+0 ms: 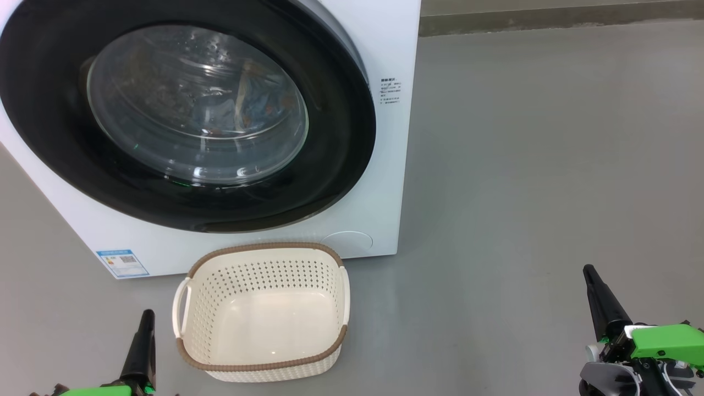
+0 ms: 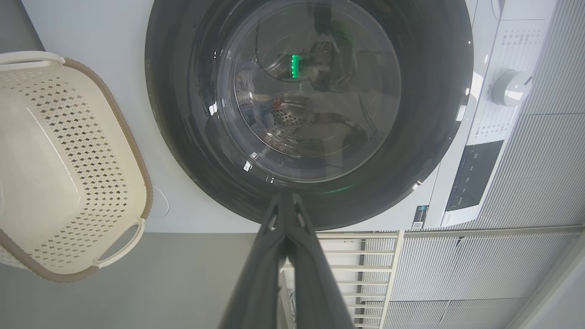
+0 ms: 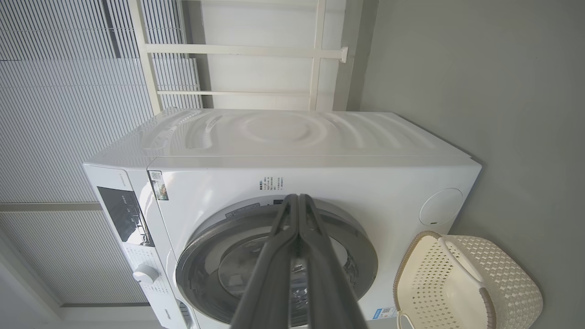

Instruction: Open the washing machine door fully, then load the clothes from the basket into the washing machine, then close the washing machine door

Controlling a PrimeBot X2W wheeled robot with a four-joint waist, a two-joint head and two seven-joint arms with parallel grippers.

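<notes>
While both hands are hanging low at the near edge of the head view, neither is holding anything. The left hand (image 1: 147,316) is pointing up just beside the basket with its two dark fingers pressed together. The right hand (image 1: 591,272) is doing the same well off to the right, over bare grey floor (image 1: 522,192).

Just beyond the left hand, the basket (image 1: 264,246) is sitting on the floor right in front of the washing machine (image 1: 385,49), showing nothing but its own cream bottom. Farther back, the washing machine door (image 1: 335,126) is lying against the white front. The clothes (image 1: 258,107) are showing through its glass as a pale blue and orange-brown patch inside the drum.

The loading is looking done, so the remaining risk is probably lying in the door. Whether it is latched or only pushed to cannot be told from here, and a door resting unlatched could be swinging back out. A fold of cloth caught at the gasket would cause exactly that. Nearer in, a careless sweep of the left hand could be knocking the light, empty basket aside.
</notes>
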